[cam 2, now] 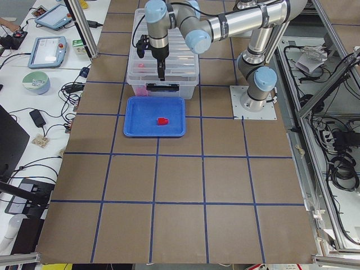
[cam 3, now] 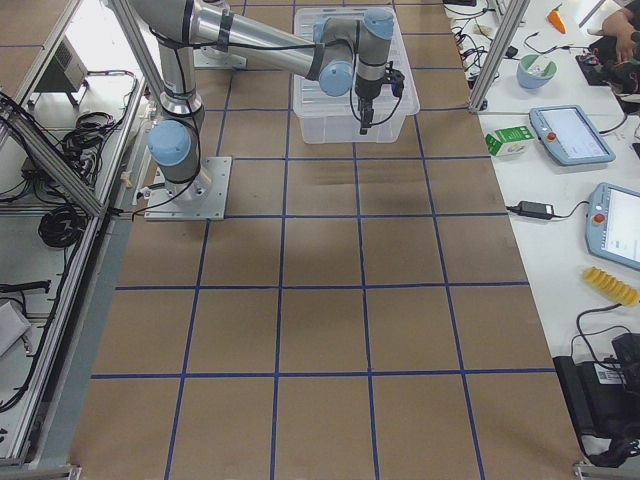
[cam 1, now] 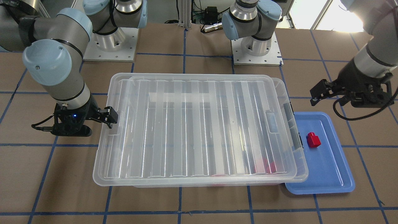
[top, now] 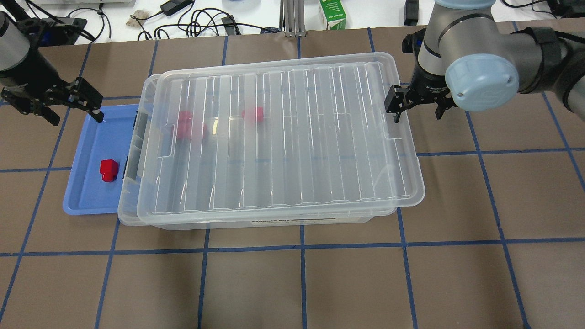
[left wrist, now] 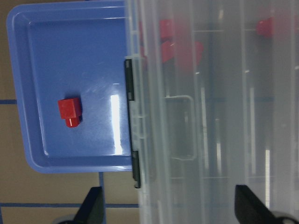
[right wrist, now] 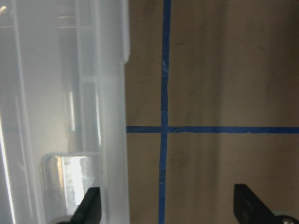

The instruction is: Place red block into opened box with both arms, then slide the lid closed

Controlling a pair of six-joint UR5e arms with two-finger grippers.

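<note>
I count two grippers, one tray, one box and one lid. At far left my left gripper (top: 77,119) hangs above the far end of the tray (top: 87,201), its black fingers spread wide with nothing between them. The tray is shallow, smooth blue plastic, and a single glossy red block (top: 109,170) lies loose in it, near the box. The box (top: 125,203) is clear plastic with a rolled rim and two dark latch pieces (left wrist: 130,86) on its left end. The ribbed clear lid (top: 283,151) lies on top, shifted right, so it overhangs the right end. Through it I make out at least three more red blocks (top: 185,124), blurred. A strip label (top: 292,222) on the near wall is too small to read. My right gripper (top: 417,114) sits just beside the lid's right end, spread wide and empty.
</note>
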